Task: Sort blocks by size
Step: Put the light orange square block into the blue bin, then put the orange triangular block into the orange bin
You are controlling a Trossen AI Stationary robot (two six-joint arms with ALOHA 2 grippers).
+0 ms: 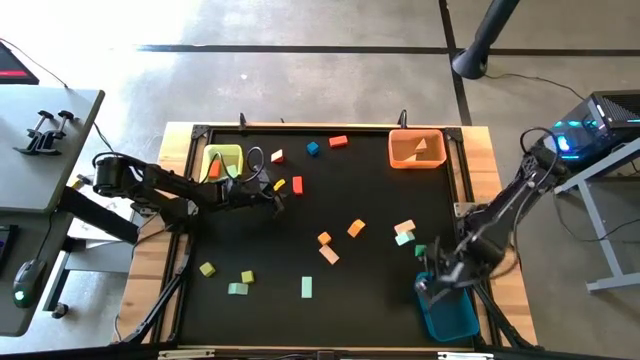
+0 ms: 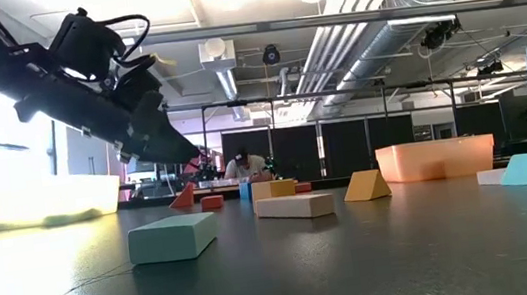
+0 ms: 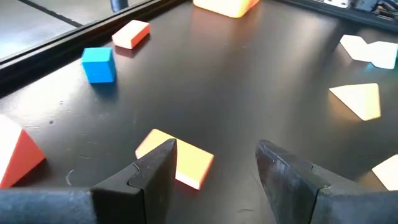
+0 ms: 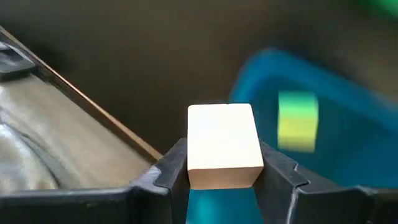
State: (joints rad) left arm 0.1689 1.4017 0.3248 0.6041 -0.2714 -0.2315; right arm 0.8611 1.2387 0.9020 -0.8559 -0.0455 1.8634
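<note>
Currently the right gripper (image 4: 224, 171) hangs over the blue bin (image 1: 450, 318) at the counter's (image 1: 360, 190) near right corner, its fingers (image 4: 165, 171) clamped on a pale cream block (image 4: 224, 144); in the right wrist view a yellow-green block (image 4: 298, 121) shows blurred over the bin. The left gripper (image 3: 214, 165) is low over the counter just beside the yellow bin (image 1: 222, 160) at the far left, fingers (image 3: 155, 171) apart with nothing between them, and a yellow-orange block (image 3: 176, 158) lies on the counter just past one fingertip. Nearby, the left wrist view shows a blue cube (image 3: 99, 64), a red-orange bar (image 3: 131, 33) and a red wedge (image 3: 18, 155). The other blocks lie scattered across the dark counter: an orange pair (image 1: 340, 234) near the middle, mint and green pieces (image 1: 240, 282) toward the near left, pale and mint ones (image 1: 404, 232) on the right. An orange bin (image 1: 416, 149) at the far right holds two pale pieces.
</note>
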